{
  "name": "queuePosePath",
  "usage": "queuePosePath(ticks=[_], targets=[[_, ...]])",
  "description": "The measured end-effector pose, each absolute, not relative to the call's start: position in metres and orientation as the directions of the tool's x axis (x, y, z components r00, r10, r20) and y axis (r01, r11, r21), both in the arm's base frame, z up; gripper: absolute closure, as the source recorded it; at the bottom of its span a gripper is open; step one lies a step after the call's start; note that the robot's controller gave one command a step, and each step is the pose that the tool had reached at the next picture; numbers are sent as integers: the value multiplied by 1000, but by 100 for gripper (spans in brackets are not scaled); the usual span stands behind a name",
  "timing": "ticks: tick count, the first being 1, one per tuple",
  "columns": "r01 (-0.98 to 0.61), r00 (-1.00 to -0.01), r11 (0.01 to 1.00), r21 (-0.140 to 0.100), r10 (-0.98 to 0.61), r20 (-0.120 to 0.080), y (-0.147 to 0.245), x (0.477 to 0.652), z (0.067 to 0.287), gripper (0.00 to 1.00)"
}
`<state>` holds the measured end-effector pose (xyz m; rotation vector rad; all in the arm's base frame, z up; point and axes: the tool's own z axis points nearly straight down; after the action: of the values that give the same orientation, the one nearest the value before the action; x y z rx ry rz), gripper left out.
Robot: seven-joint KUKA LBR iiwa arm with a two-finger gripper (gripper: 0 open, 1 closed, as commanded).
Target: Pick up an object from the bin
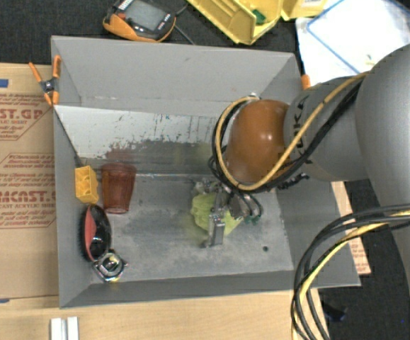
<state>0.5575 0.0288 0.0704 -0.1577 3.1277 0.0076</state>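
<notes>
The gripper [216, 234] is down in the bin [169, 129], at a pale green thing [202, 210] near the middle. A brown cup [117, 188] and a yellow block [86, 183] stand far left.

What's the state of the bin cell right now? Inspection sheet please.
Surface: grey metal bin, floor scuffed, far wall streaked.
Job's things: pale yellow-green thing near the floor's middle, right at the end effector; cannot tell if it is gripped.
Clutter: yellow block, reddish translucent cup, red and black thing and small round metal thing, all along the left wall.
Grippers: end effector down near the floor beside the yellow-green thing; open or shut cannot be told.
Cables: yellow and black cables loop round the orange-brown wrist cover.
Surroundings: orange and black device and yellow plastic trays beyond the far wall.
</notes>
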Motion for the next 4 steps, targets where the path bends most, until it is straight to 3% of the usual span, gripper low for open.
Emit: queuePosePath(ticks=[1,2,3,4], targets=[[-132,-991,991,5,-132,-11,55,563,62,0],[-108,-994,994,5,-108,-14,36,560,69,0],[-500,-866,866,0,-500,-19,7,594,71,100],[-500,-866,866,1,-500,-19,7,594,71,100]])
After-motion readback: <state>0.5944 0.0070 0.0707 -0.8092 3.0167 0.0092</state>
